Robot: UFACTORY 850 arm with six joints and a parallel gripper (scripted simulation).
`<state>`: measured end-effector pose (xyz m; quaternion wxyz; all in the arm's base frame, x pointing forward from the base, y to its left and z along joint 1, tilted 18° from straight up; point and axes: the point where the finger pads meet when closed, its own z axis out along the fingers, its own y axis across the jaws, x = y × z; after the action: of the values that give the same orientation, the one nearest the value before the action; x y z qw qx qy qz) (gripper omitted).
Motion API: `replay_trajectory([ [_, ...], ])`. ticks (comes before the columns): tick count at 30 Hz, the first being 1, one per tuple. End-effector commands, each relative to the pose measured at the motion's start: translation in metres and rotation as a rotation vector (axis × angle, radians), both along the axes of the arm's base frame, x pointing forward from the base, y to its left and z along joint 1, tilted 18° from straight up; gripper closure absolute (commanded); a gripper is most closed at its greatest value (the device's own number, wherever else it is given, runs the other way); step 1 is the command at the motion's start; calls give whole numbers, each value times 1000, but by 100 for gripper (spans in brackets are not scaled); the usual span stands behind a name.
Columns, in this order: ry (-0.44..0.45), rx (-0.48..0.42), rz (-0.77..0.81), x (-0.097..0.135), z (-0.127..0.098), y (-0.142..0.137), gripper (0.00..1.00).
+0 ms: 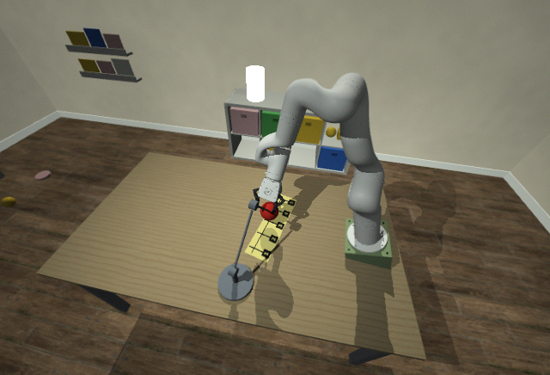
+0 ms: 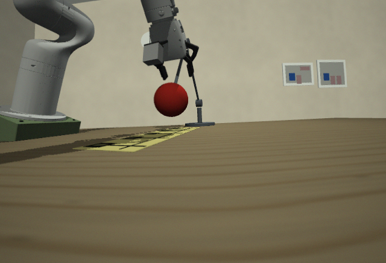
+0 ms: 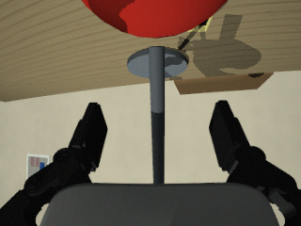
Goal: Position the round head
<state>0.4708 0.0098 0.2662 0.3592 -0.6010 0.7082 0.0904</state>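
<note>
The lamp's round red head (image 1: 268,211) hangs above the yellow strip (image 1: 271,229), over the far part of the strip; I cannot tell the exact mark. In the side view the head (image 2: 170,99) is clear of the bench. The grey foot (image 1: 235,282) stands at the strip's near end, and a thin grey arm (image 1: 243,239) rises from it to a joint (image 1: 253,204). My gripper (image 2: 176,72) is open just above the head, its fingers on either side of the thin rod (image 3: 157,132) without touching it.
The robot base (image 1: 368,246) stands on a green block to the right of the strip. A cube shelf (image 1: 289,139) with coloured boxes stands behind the bench. Wall shelves (image 1: 104,58) hang at the left.
</note>
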Motion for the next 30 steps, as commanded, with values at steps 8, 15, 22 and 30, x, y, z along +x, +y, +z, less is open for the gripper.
replay_trajectory([
  [8, -2, 0, 0, 0, 1, 0, 0],
  [15, -2, 0, 0, -1, 4, -3, 0],
  [22, -2, 0, 0, -13, 26, -20, 0],
  [30, -2, 0, 0, -26, 48, -36, 0],
])
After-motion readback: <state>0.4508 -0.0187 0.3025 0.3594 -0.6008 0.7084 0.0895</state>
